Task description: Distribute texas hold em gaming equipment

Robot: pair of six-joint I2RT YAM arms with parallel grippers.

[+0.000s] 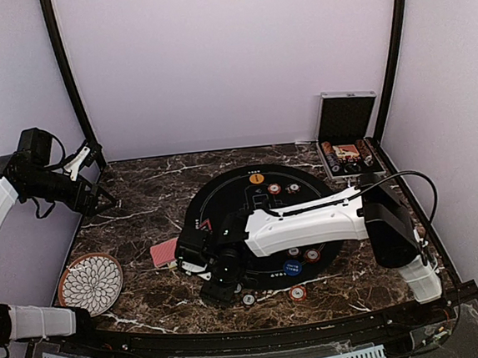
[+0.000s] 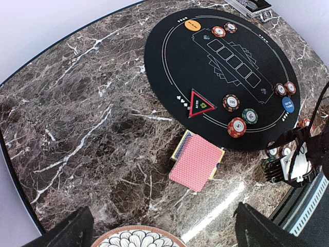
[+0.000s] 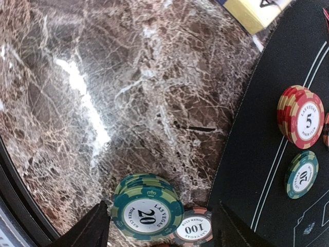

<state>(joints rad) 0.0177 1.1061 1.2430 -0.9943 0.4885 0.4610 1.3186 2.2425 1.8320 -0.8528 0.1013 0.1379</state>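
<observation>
My right gripper [image 3: 160, 226] is low over the marble, just off the black mat's [image 3: 288, 62] near-left edge. It is open, and a stack of green 20 chips [image 3: 146, 212] stands between its fingers. A 100 chip [image 3: 198, 227] lies against that stack. A red 5 stack [image 3: 300, 117] and a green chip [image 3: 302, 174] sit on the mat. The red-backed card deck [image 2: 197, 162] lies on its box left of the mat. An orange disc [image 1: 256, 178] is at the mat's far edge and a blue disc [image 1: 292, 267] at its near edge. My left gripper [image 1: 98, 195] hangs open, high at the far left.
The white flower-patterned plate [image 1: 90, 283] sits at the near left. The open chip case [image 1: 348, 136] leans at the back right corner. A red triangle marker [image 2: 199, 103] lies on the mat's left edge. My right arm [image 1: 309, 219] stretches across the mat.
</observation>
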